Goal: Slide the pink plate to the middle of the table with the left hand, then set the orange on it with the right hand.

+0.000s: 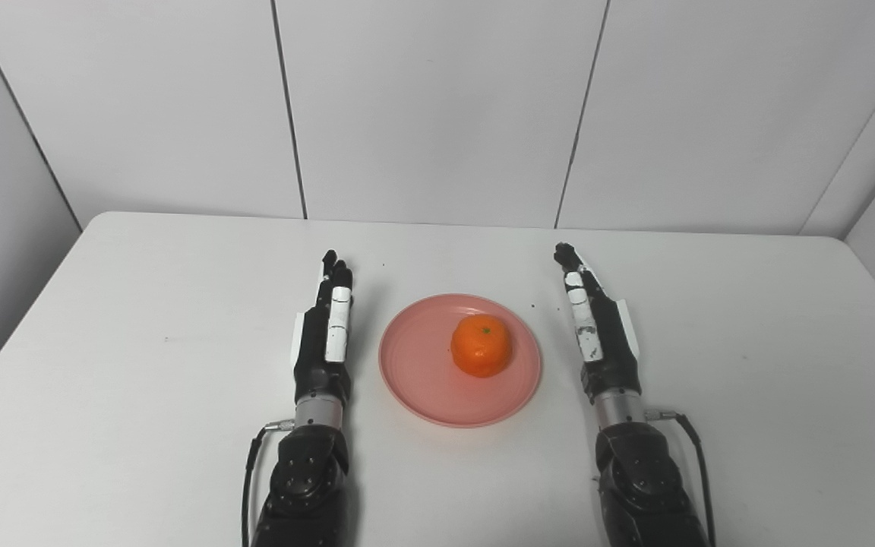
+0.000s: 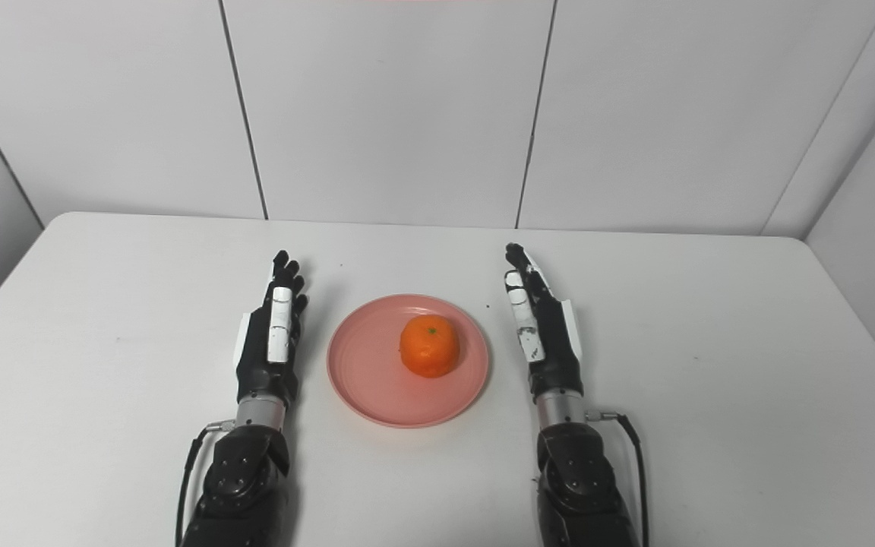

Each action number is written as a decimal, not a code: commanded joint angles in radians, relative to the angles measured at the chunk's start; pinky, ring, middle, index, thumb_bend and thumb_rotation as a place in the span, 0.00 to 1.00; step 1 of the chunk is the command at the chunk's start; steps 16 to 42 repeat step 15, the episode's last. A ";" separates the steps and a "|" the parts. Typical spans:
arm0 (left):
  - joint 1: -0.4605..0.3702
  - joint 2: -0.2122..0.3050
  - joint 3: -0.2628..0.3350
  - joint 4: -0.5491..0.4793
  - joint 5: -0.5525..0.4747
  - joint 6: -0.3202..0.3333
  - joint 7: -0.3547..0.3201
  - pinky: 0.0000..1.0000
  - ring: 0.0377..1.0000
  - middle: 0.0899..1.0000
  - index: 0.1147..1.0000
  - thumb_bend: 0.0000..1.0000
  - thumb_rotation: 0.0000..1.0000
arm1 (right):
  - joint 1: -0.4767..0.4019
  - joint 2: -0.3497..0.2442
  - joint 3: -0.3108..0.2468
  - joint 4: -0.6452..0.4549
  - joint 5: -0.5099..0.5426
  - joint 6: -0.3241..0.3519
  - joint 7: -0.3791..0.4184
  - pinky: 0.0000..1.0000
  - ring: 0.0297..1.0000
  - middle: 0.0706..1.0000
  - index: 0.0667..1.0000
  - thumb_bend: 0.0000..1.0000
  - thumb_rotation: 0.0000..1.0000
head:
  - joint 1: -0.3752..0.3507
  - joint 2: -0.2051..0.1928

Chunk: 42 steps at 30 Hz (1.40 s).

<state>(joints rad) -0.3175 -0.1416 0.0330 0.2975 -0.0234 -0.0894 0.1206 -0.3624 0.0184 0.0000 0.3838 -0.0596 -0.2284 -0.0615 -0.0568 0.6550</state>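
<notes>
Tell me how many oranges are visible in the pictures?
1. The orange sits on the pink plate, right of its centre, between the left hand and right hand. Nothing could hide another.

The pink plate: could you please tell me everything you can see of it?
The pink plate is round and shallow, with a low raised rim and a smooth, matte surface that looks like plastic. It lies flat and upright on the white table, near the middle, between the two hands. An orange sits in it, right of its centre, stem end up. The left hand and the right hand lie open on either side of it, neither touching it. No chip or mark shows on it.
</notes>
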 commanded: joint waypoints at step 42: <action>-0.004 0.022 -0.014 -0.006 -0.001 0.035 -0.023 1.00 1.00 1.00 1.00 0.84 0.94 | 0.044 0.009 -0.026 0.055 0.017 -0.032 -0.026 0.99 0.93 0.89 0.87 0.81 1.00 | -0.005 0.000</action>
